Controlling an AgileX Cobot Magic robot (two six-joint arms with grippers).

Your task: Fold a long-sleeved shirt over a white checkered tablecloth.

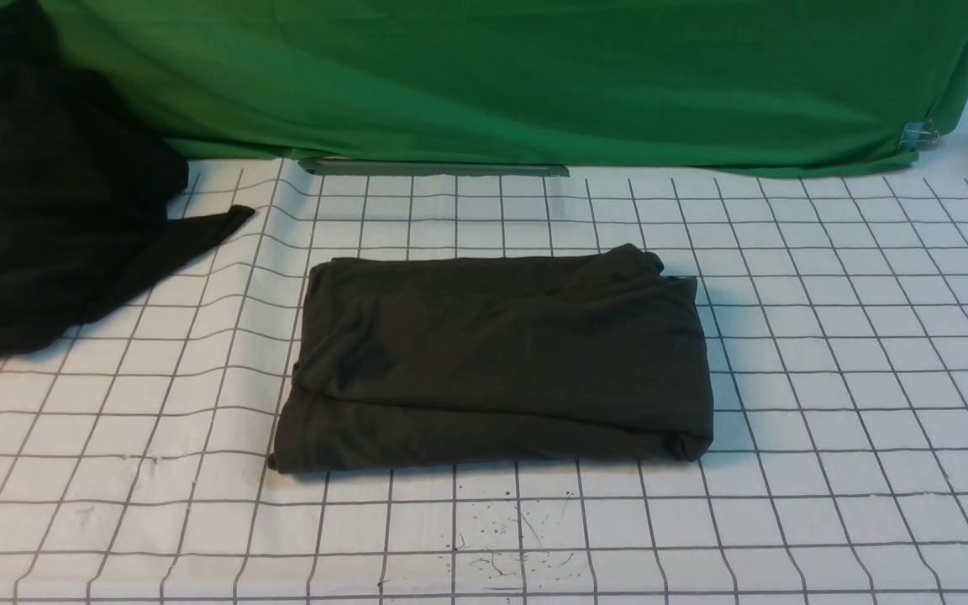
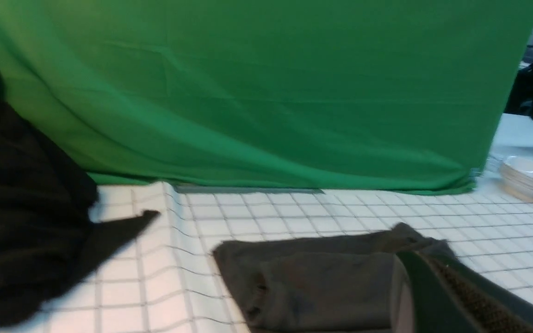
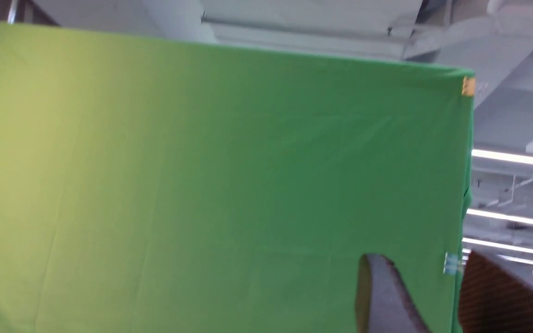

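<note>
Lying folded into a neat rectangle, the long-sleeved shirt (image 1: 497,357) sits mid-table on the white checkered tablecloth (image 1: 854,403), its logo and neck label out of sight. A bunched corner pokes up at the far right edge; layered folds show along the left side. No arm appears in the front view.

The left wrist view, slightly blurred, shows the shirt from lower down, w/ a finger of the left gripper (image 2: 451,296) in the foreground near its right end. Its jaws are closed and empty. The right wrist cam points up at the green backdrop (image 1: 534,76) and ceiling lights; one dark finger (image 3: 382,296) of the right gripper and part of another show, w/ a gap between them and nothing held.

A heap of black cloth (image 1: 47,210) lies far left, apart from the shirt. Stacked white dishes (image 2: 530,178) sit beyond the backdrop's right end. Small dark specks (image 1: 518,538) mark the tablecloth's near edge.
</note>
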